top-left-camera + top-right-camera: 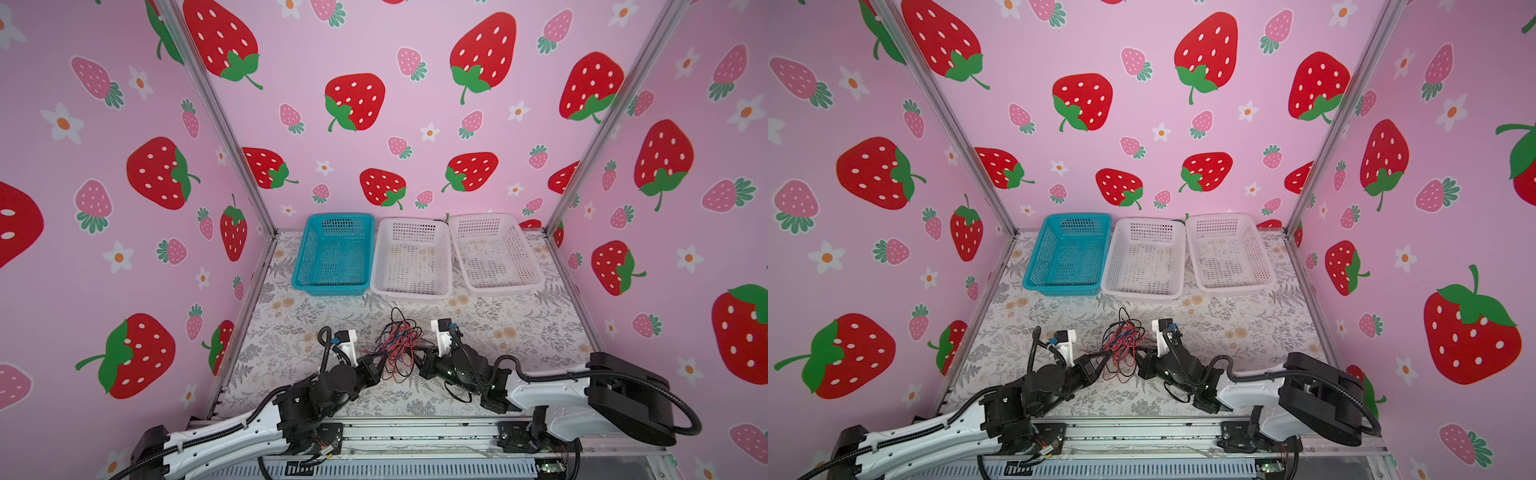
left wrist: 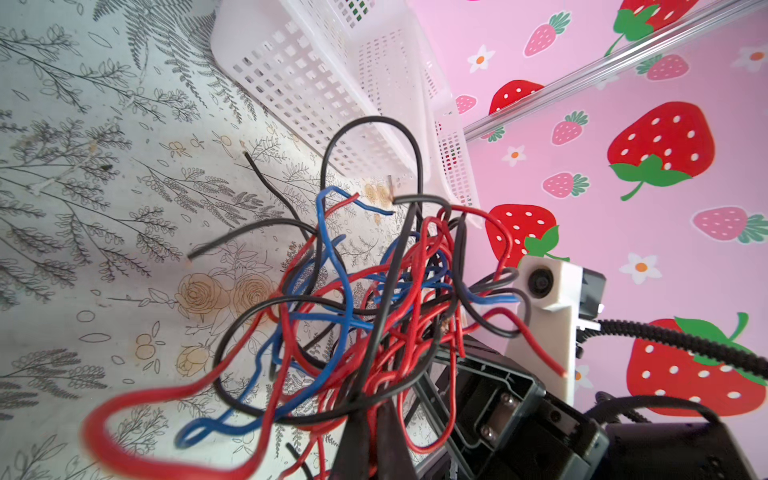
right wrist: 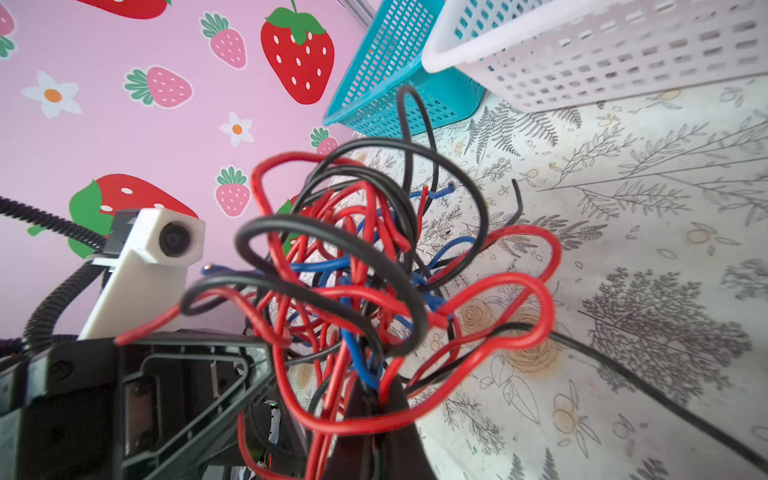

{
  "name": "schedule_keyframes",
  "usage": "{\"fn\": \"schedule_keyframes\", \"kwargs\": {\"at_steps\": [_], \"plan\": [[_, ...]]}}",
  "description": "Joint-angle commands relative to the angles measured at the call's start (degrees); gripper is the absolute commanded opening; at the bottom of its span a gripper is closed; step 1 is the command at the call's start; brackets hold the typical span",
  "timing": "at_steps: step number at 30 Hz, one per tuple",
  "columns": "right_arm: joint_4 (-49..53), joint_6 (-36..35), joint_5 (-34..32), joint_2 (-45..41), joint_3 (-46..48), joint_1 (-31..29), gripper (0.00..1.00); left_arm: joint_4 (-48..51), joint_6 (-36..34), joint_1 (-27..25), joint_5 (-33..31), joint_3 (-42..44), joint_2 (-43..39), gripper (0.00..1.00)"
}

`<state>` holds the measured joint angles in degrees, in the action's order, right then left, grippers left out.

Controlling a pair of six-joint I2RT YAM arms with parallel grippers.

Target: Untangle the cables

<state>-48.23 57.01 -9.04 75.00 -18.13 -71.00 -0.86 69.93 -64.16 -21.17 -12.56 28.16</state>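
Note:
The cables (image 1: 398,345) (image 1: 1121,345) form one tangled bunch of thin red, black and blue wires near the table's front middle, between both arms. My left gripper (image 1: 380,362) (image 1: 1100,362) holds the bunch from the left. In the left wrist view its jaws (image 2: 376,411) are shut, with red strands of the cables (image 2: 374,291) pinched between them. My right gripper (image 1: 415,362) (image 1: 1138,362) faces it from the right, very close. In the right wrist view it (image 3: 372,399) is shut on blue, red and black strands of the cables (image 3: 353,270). Loose loops fan out beyond both grippers.
Three baskets stand in a row at the back: a blue basket (image 1: 328,289), a white basket (image 1: 409,294) in the middle and a second white basket (image 1: 505,287) on the right. Pink strawberry walls enclose the floral table (image 1: 291,332) on three sides.

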Motion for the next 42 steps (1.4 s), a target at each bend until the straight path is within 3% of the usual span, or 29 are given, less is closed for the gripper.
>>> {"fn": "schedule_keyframes", "kwargs": {"at_steps": [1, 10, 19, 24, 27, 34, 42], "plan": [[7.3, -1.9, -8.7, -6.0, 4.3, 0.9, 0.0, 7.8, 2.0, 0.0, -4.3, 0.9, -5.1, 0.0], [25.8, -7.9, -12.3, -22.4, 10.3, 1.0, 0.0, 15.5, 3.0, 0.0, -6.5, 2.9, -15.7, 0.0], [38.0, -15.6, -9.3, -29.6, 5.8, 1.0, 0.0, 15.8, 2.8, 0.0, -5.4, 1.1, -9.4, 0.0], [39.1, -22.4, -1.1, -28.1, 0.7, 1.0, 0.12, 13.9, 0.5, 0.0, -3.7, -1.7, -2.0, 0.0], [43.0, -25.6, 3.0, -27.3, -4.1, 1.0, 0.27, 13.0, -1.5, 0.0, -2.3, -3.6, 1.9, 0.0], [53.8, -27.9, 1.2, -29.3, -13.1, 1.0, 0.49, 9.0, -3.7, 0.0, 0.0, -4.4, 6.7, 0.0], [52.0, -28.4, 8.4, -21.0, -17.6, 1.0, 0.51, 8.8, -5.3, 0.0, 0.4, -5.6, 9.2, 0.0]]}}
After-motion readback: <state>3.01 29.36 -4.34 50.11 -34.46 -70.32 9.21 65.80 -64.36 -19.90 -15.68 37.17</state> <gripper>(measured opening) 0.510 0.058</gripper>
